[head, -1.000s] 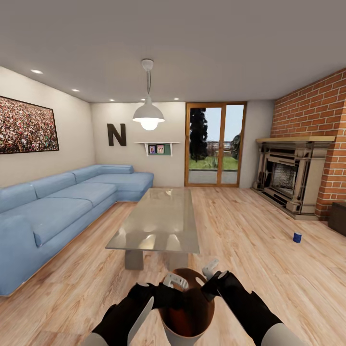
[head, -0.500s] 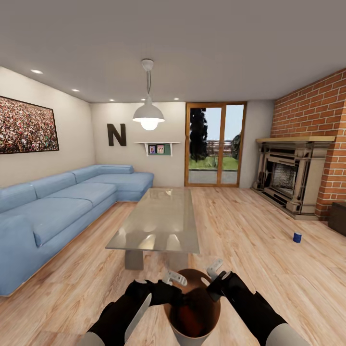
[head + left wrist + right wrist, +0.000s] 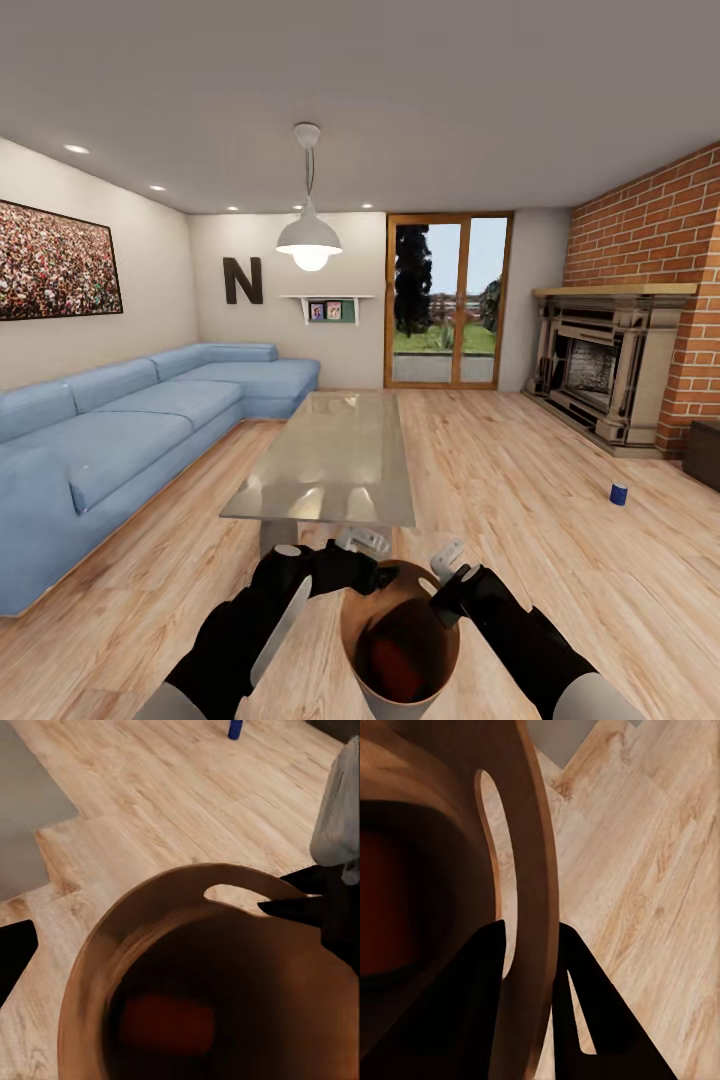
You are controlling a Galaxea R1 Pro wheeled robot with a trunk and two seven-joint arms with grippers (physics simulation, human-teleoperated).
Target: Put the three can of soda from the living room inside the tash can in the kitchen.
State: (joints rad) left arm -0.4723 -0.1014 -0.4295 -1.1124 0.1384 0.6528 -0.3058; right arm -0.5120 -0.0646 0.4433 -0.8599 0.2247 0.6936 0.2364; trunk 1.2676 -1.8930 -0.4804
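Resting on the wood floor (image 3: 520,470) near the fireplace (image 3: 605,375), the dark blue soda can (image 3: 619,493) stands upright
Something orange (image 3: 385,655) lies inside the brown trash can (image 3: 350,620). The right end effector (image 3: 529,997) pinches its rim beside the handle slot; the left end effector (image 3: 362,541) hovers beside the rim, its spread unclear. Beyond stand the glass coffee table (image 3: 335,455) and blue sofa (image 3: 120,430)

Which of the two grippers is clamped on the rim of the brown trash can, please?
The right gripper: its fingers straddle the brown trash can's rim at the handle slot. The left gripper is lifted clear of the rim.
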